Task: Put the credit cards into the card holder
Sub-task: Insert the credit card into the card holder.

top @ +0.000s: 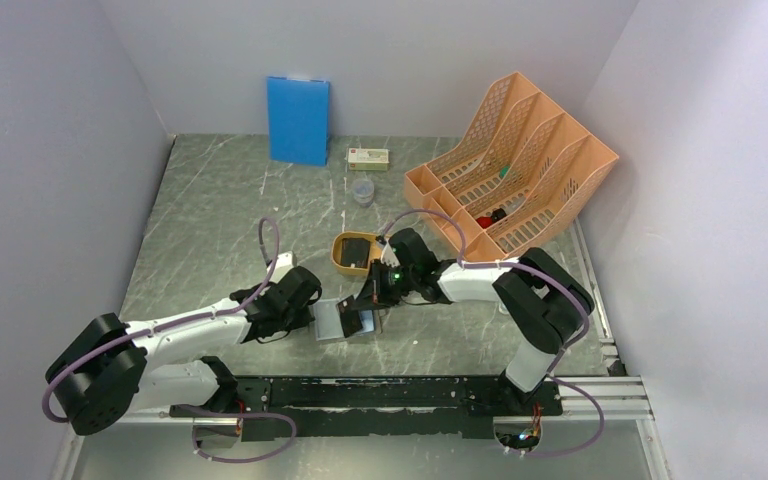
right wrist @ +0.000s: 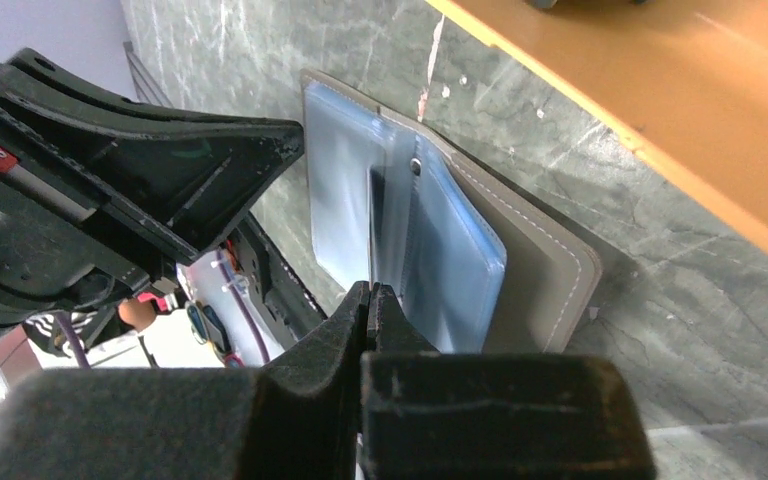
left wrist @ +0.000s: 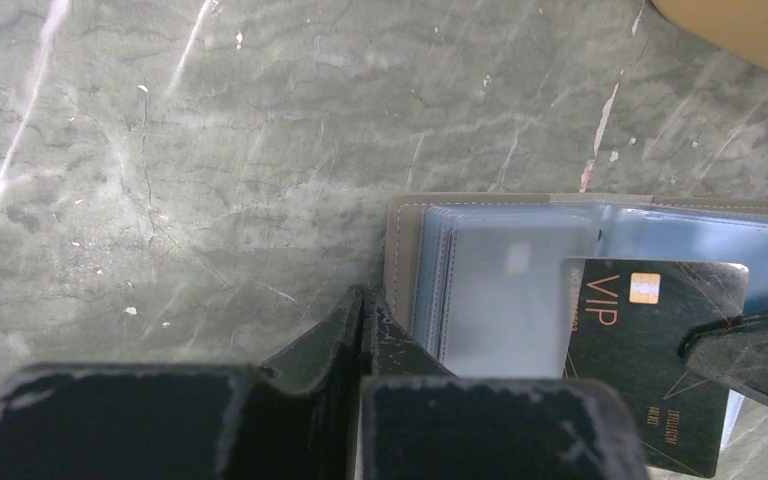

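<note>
Left gripper (left wrist: 360, 310): its jaws are meeting tip to tip at the left rim of the holder. Whether they are nipping the grey cover or only pressing beside it cannot be told.
Card holder (left wrist: 402, 250): it is lying open on the table between the two grippers, pale blue pockets facing up. Its long axis is running left to right, and its right half is tilting up a little from the fold.
Credit card (left wrist: 650, 370): a black card marked VIP, with a gold chip, is standing among the right-hand pocket leaves with its left edge against a translucent leaf. Whether it is entering a pocket cannot be told.
Right gripper (right wrist: 370, 300): its jaws are clamping the card's right end.
Key relation: the pockets are lying to the left of the right gripper, so the card is probably needing a leftward push toward the fold. The right arm is placed to feed it, and the left arm is nearer the holder's outer rim, likely for bracing.
Surface: the table (top: 220, 220) is showing smooth grey-green marbling with scuffs, so the holder may be prone to sliding.
Room: pale walls are closing in three sides. A yellow tray (top: 338, 256) is sitting just behind the grippers, and a blue board (top: 298, 120) and an orange rack (top: 550, 150) are standing well apart at the back.
</note>
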Available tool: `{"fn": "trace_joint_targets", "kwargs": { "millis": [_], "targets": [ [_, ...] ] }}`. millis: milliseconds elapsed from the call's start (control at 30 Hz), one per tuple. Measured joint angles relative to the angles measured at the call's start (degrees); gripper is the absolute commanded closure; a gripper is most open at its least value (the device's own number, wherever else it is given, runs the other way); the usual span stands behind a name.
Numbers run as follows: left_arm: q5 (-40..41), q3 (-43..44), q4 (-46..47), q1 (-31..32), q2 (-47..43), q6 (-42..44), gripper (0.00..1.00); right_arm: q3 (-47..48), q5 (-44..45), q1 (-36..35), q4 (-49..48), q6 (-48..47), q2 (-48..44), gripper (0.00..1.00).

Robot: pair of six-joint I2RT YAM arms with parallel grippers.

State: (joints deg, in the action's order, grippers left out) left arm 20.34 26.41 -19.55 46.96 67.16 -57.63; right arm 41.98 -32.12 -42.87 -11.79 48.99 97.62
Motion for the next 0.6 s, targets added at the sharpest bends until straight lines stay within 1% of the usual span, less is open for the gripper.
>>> {"fn": "trace_joint_targets", "kwargs": {
  "millis": [600],
  "targets": [
    [-0.7, -1.5, 2.4, 0.0, -1.2, -0.1, 0.95, -1.2, 4.6, -2.1, -6.1, 4.9, 1.7, 1.00]
  ]
}}
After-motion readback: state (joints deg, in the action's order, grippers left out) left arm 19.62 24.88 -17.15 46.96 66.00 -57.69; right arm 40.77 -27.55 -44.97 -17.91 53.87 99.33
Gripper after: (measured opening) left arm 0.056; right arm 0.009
